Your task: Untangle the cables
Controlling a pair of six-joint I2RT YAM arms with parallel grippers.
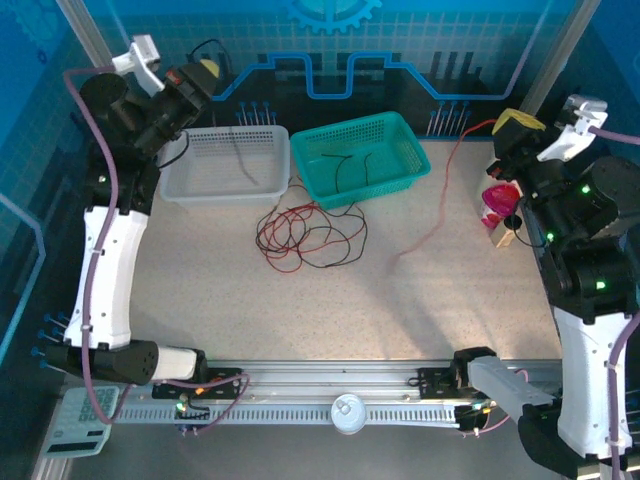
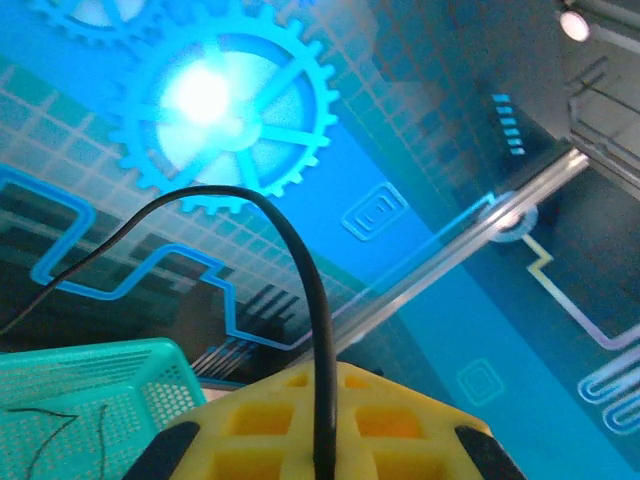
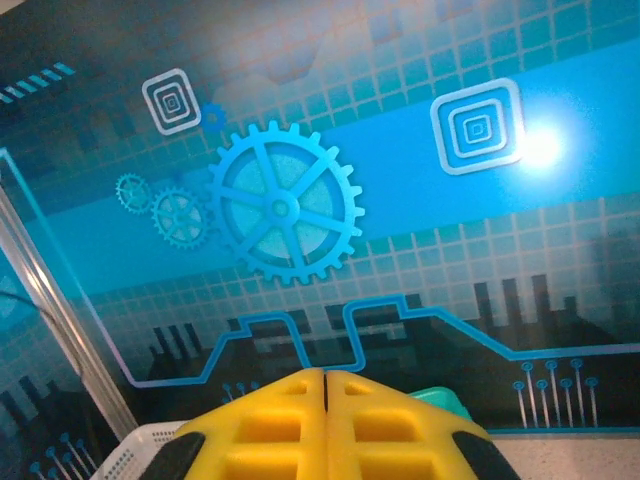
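From above: a speckled table (image 1: 430, 300) inside blue gear-patterned walls carries the tangled cables (image 1: 305, 235), in front of a white basket (image 1: 215, 190) and a teal basket (image 1: 395, 180). Both arms are raised. The left pincer (image 1: 205, 70) is at the far left. The right pincer (image 1: 517, 123) is at the far right, with a red cable (image 1: 440, 190) rising into it.

Left wrist: yellow fingers (image 2: 250, 425) pinch a black cable (image 2: 312, 300).

Right wrist: the fingers (image 3: 260, 430) are pressed together.

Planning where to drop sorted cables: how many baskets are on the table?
2. A white basket sits at the back left, and a teal basket is just to its right. Nothing suggests another is hidden.
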